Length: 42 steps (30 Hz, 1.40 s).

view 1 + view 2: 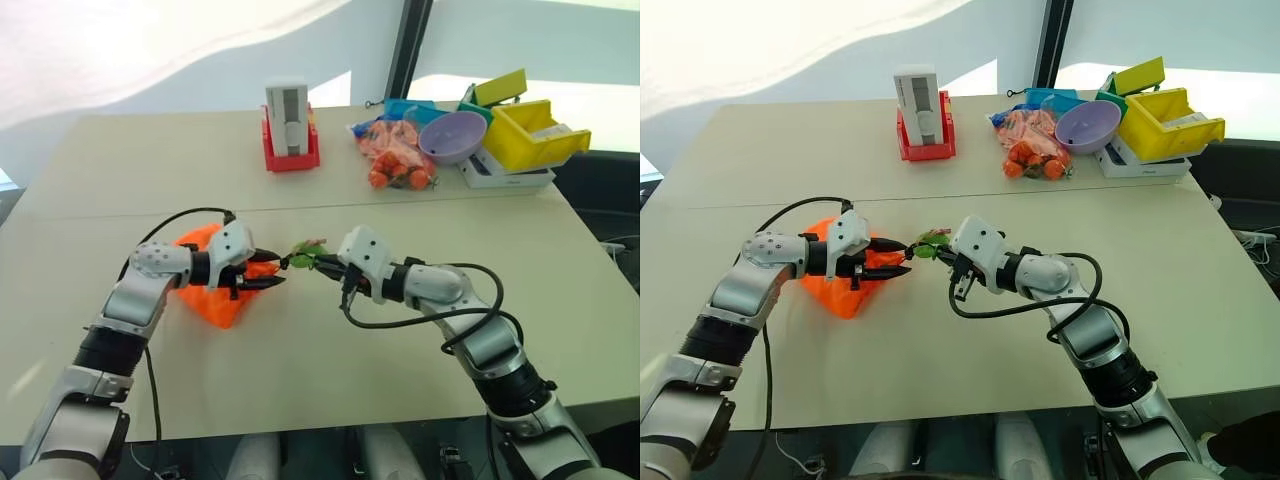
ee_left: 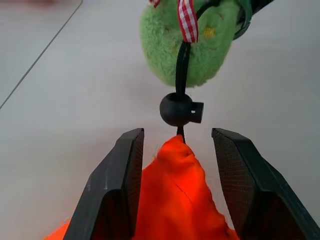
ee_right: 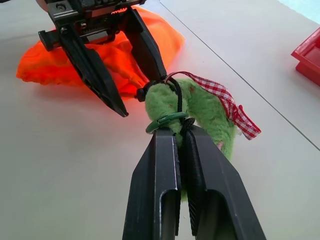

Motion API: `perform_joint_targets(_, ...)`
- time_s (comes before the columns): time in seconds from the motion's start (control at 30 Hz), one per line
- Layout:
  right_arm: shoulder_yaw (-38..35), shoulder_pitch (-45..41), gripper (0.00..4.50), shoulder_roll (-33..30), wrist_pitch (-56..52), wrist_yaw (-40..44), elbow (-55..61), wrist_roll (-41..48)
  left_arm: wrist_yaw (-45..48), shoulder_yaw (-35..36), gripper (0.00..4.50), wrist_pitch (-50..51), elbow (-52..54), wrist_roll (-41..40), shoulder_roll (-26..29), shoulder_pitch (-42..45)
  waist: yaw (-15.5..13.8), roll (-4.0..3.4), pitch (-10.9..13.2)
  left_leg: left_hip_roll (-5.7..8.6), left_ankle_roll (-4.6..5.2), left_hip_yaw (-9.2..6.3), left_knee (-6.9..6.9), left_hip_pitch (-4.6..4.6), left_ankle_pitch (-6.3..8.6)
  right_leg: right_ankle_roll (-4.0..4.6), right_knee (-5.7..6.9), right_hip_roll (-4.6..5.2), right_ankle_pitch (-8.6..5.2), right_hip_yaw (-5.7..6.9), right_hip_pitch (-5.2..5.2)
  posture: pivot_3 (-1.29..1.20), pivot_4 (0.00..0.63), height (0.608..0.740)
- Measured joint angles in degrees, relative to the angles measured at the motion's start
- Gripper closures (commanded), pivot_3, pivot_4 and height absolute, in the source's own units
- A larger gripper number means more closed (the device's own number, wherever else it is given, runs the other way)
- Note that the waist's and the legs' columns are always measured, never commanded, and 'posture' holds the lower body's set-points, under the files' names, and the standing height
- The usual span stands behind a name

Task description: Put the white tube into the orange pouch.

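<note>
The orange pouch (image 1: pixel 203 292) lies bunched on the table left of centre. Its gathered neck (image 2: pixel 176 165) points toward a black cord stopper (image 2: pixel 178 109) and a fuzzy green tag (image 2: pixel 192 45) with a red checked ribbon. My left gripper (image 1: pixel 281 270) is open, its two fingers (image 2: pixel 120 180) standing on either side of the neck without pinching it. From the right, my right gripper (image 3: pixel 172 134) is shut on the black cord where it meets the green tag (image 1: pixel 305 252). The white tube is out of view.
At the back of the table (image 1: pixel 300 380) stand a red holder with a white-grey box (image 1: pixel 290 130), a clear bag of small orange items (image 1: pixel 395 155), a purple bowl (image 1: pixel 452 135) and yellow bins (image 1: pixel 535 135).
</note>
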<state>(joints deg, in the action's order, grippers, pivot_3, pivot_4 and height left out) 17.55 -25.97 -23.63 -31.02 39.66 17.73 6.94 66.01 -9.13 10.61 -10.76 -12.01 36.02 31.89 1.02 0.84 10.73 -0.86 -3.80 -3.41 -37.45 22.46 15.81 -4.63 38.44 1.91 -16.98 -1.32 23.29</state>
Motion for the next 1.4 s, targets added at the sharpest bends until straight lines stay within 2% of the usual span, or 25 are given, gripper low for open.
perform_joint_targets(0.57,0.2,0.0,4.5,0.1,0.5,-0.2,-0.3,-0.7,0.1,0.0,2.22,3.6,0.2,-1.0,-1.3,0.4,0.1,0.0,0.0,-0.02,0.0,-0.01,-0.04,-0.01,0.0,0.0,0.08,-0.03,0.0,0.0,0.0,0.0,0.15,0.74)
perform_joint_targets(0.67,0.2,0.0,4.5,0.2,0.6,-0.2,-0.4,-1.0,0.3,0.0,3.05,3.6,0.4,-1.0,-1.3,0.4,0.1,0.0,0.0,-0.02,0.0,-0.02,-0.04,-0.01,0.0,0.0,0.08,-0.03,0.0,-0.01,0.0,0.0,0.15,0.74)
perform_joint_targets(0.73,0.2,0.0,4.5,0.2,0.6,-0.2,-0.4,-1.1,0.3,0.0,3.98,3.6,0.4,-1.0,-1.3,0.4,0.1,0.0,0.0,-0.02,0.0,-0.01,-0.04,-0.01,0.0,0.0,0.08,-0.03,0.0,-0.01,0.0,0.0,0.15,0.74)
perform_joint_targets(1.4,0.3,0.0,4.5,0.3,0.7,-0.1,-0.5,-1.2,-0.8,-0.2,3.98,1.3,0.6,0.2,-1.3,-0.1,0.1,0.0,0.0,-0.02,0.0,-0.01,-0.06,-0.02,0.0,0.0,0.11,-0.03,0.0,-0.01,0.0,0.0,0.15,0.74)
